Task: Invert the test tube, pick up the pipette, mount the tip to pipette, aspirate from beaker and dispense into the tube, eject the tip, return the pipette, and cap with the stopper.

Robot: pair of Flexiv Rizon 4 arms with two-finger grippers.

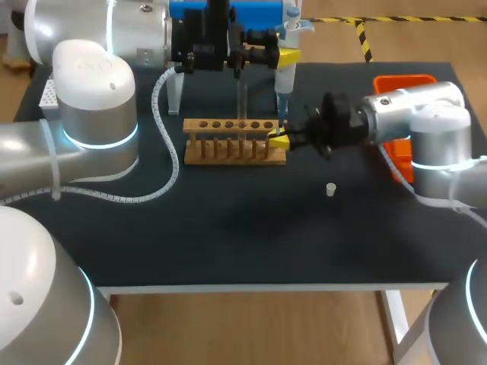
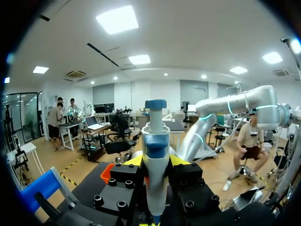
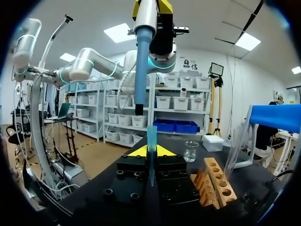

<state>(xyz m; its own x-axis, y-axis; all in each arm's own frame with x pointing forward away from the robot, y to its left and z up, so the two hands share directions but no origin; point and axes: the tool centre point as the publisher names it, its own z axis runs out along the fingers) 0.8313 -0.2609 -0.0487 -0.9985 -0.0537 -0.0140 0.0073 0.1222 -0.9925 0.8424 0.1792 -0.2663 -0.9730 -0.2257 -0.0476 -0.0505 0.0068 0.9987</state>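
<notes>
In the head view, a dark matte table (image 1: 228, 228) carries a pale wooden test-tube rack (image 1: 236, 141). A small white stopper (image 1: 330, 189) lies on its own, well apart from both sets of fingers. An orange plastic tray (image 1: 403, 80) is partly hidden behind the right arm. A clear glass test tube (image 1: 242, 103) stands in the rack, faint against the dark surface. The left arm reaches across the back. The left gripper (image 1: 285, 55) is clamped on an upright white-and-blue pipette (image 1: 286, 80). The right arm lies level, and the right gripper (image 1: 278, 138) is at the rack's end, under the pipette's lower end. What it holds is too small to make out here.

In the left wrist view, the pipette (image 2: 155, 160) stands between the yellow fingertips (image 2: 134, 161), gripped from both sides. Its lower end is cut off. A corner of the tray (image 2: 106, 170) shows beside the fingers.

In the right wrist view, the right gripper (image 3: 150, 151) pinches a slim translucent bluish pipette tip (image 3: 151, 141), which stands upright. The pipette's (image 3: 140, 61) dark nozzle hangs just above it, apart and slightly to one side. A small clear glass beaker (image 3: 191, 150) stands ahead of the fingers. The rack (image 3: 214, 183) lies beside them, with the test tube (image 3: 233, 153) rising from it.
</notes>
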